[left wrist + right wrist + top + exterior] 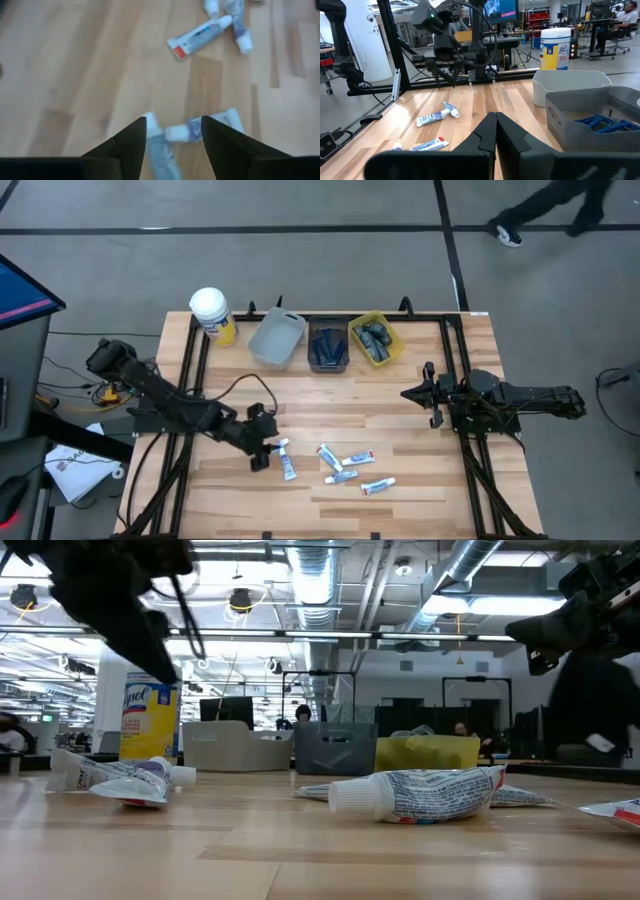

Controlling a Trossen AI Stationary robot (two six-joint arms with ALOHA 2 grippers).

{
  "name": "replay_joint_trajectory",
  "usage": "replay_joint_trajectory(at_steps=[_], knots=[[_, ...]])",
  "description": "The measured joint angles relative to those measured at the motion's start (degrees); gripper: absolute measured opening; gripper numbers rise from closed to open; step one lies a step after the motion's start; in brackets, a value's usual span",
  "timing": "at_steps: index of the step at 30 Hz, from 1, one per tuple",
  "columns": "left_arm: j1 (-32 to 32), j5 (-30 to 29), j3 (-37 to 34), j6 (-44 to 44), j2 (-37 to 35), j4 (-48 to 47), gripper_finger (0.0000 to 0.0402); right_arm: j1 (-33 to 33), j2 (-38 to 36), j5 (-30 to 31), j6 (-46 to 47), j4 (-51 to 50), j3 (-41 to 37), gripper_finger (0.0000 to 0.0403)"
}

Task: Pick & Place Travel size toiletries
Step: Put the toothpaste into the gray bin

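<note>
Several small white tubes with blue and red marks lie flat on the wooden table [420, 450]. Two of them [286, 460] lie just under my left gripper [264, 450], which is open and hovers above them. In the left wrist view its gripper [173, 121] frames a capped tube [179, 132] and a second tube [161, 152]. The other tubes [345, 465] lie to the right. In the low view the nearest tube [415, 795] lies on its side. Blue razors sit in the dark bin [328, 348], dark grey bottles in the yellow bin [375, 340]. My right gripper [410, 393] waits shut at the table's right, above the wood.
A light grey bin [277, 338] stands left of the dark and yellow bins along the far edge. A white-lidded yellow jar [212, 315] stands at the far left corner. Black frame rails run along both table sides. A person [545, 210] walks beyond the far edge.
</note>
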Motion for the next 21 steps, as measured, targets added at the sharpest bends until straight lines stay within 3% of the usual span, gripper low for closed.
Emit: replay_joint_trajectory(at_steps=[7,21], knots=[[6.9,13.7,0.7,0.9,10.4,2.7,0.0193,0.0,0.0,0.0,0.0,0.0,0.0,0.0],[12.8,14.9,4.7,6.0,13.8,1.6,0.018,0.0,0.0,0.0,0.0,0.0,0.0,0.0]])
